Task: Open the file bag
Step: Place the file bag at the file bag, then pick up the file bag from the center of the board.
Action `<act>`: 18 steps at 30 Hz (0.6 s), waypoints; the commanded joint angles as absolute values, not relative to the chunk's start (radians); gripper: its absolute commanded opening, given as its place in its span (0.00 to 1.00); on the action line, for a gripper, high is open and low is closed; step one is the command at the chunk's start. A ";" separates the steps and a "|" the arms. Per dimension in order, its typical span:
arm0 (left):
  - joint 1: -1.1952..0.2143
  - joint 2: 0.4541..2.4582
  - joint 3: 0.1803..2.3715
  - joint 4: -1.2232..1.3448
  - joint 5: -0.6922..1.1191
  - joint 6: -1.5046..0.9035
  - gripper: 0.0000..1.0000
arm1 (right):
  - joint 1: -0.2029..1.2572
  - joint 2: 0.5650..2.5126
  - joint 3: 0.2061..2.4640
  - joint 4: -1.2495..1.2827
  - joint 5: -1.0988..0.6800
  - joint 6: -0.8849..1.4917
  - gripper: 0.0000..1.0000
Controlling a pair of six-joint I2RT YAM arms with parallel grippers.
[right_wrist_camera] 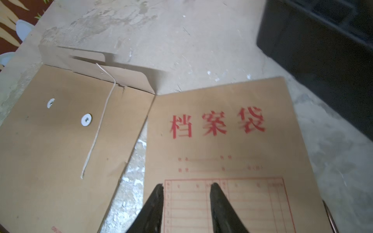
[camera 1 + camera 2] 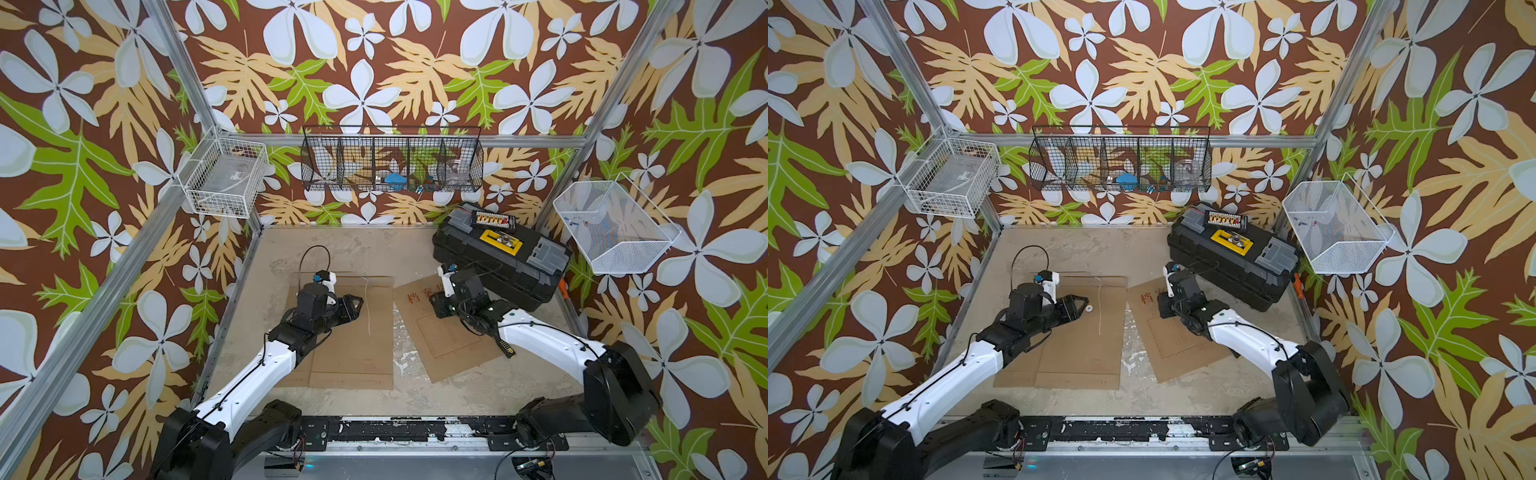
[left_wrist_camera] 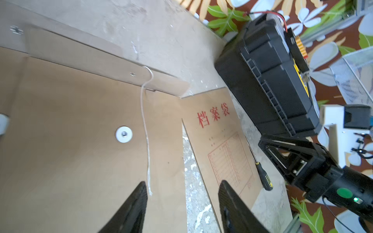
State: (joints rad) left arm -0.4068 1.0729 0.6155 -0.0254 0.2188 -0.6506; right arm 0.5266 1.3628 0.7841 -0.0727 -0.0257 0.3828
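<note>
A brown file bag (image 2: 353,345) lies back side up on the left of the table, over another bag of the same kind. Its flap (image 3: 161,82) is folded back. Its white string (image 3: 146,141) lies loose down the paper, off the white button (image 3: 124,134). My left gripper (image 3: 182,185) is open well above this bag, near its right edge, with the string's end beside one fingertip. A further file bag (image 1: 232,151) with red characters lies face up on the right. My right gripper (image 1: 186,186) is open over its printed table, holding nothing.
A black toolbox (image 2: 503,253) stands at the back right, close behind the right arm. A black-handled screwdriver (image 3: 264,177) lies beside the right bag. Wire baskets (image 2: 390,164) hang on the back and side walls. Bare table shows in a strip between the bags (image 2: 401,332).
</note>
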 commanded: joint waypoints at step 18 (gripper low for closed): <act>-0.793 1.480 0.685 0.285 0.232 -0.768 0.67 | 0.057 1.229 0.404 0.098 -0.335 0.513 0.61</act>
